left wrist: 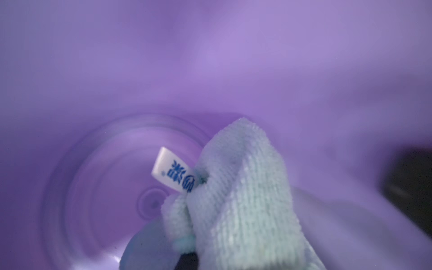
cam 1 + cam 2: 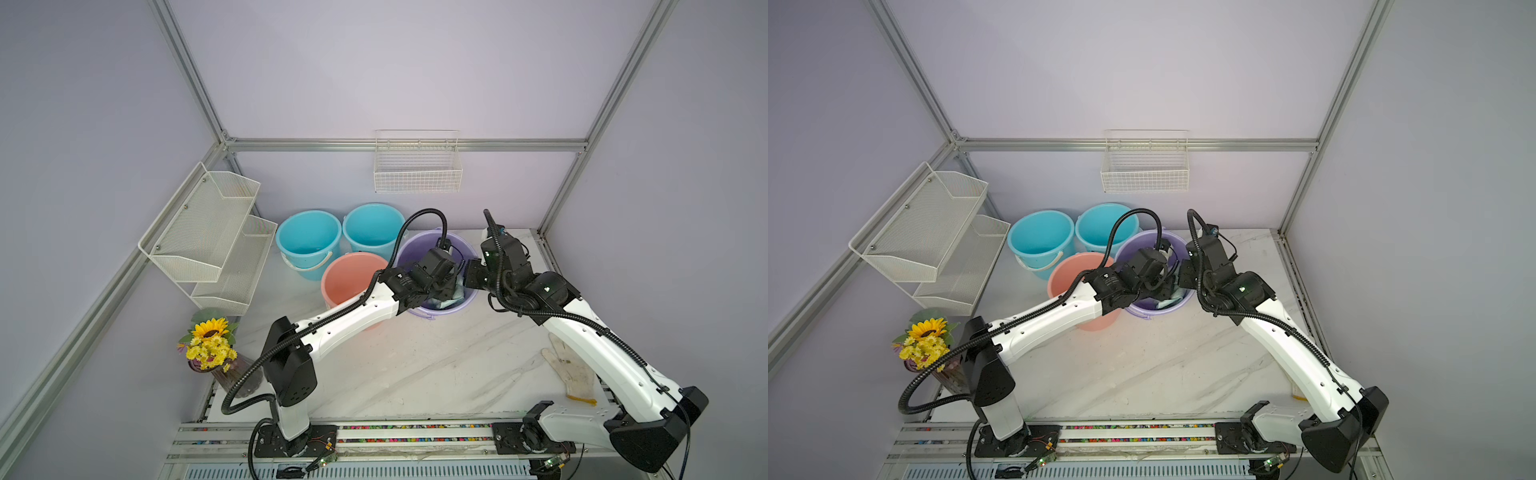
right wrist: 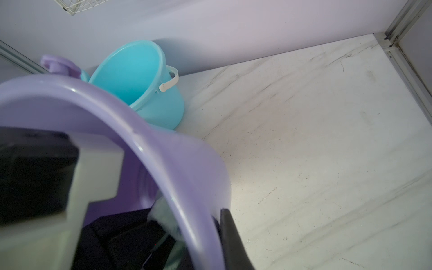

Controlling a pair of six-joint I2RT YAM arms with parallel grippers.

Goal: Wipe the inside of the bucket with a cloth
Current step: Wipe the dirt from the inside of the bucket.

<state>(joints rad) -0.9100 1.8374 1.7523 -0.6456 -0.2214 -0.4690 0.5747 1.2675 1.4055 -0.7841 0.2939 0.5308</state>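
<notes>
A white glove (image 2: 571, 374) lies near right. Farther back, the right gripper (image 2: 470, 277) pinches the right rim of the purple bucket (image 2: 424, 249) (wall between its jaws), while the left gripper (image 2: 445, 289), reaching inside, is clamped on the mint cloth (image 1: 245, 198). Blue buckets (image 2: 309, 241) stand beyond, far left.

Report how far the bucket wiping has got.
Done: the cloth is picked up and inside the purple bucket, with the right gripper clamped on its rim. In hand: the left gripper, shut on the cloth, holds it deep inside, near the floor. Left: no frame shows how much has been wiped, and the cloth is not yet out.
</notes>
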